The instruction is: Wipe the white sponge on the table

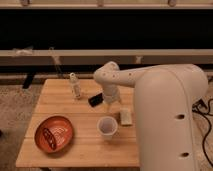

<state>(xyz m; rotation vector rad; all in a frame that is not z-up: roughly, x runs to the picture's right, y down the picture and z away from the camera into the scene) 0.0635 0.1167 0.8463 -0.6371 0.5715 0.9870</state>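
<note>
The white sponge (125, 116) is a small cream block lying on the wooden table (80, 152), just right of the white cup (107, 126). My gripper (111, 100) hangs at the end of the bulky white arm over the middle of the table. It is beside the black object and up-left of the sponge, apart from it. The arm covers the table's right side.
A slim white bottle (75, 86) stands at the back left of the table. A small black object (95, 100) lies next to the gripper. An orange bowl (54, 133) sits at the front left. Cables lie on the floor at the right.
</note>
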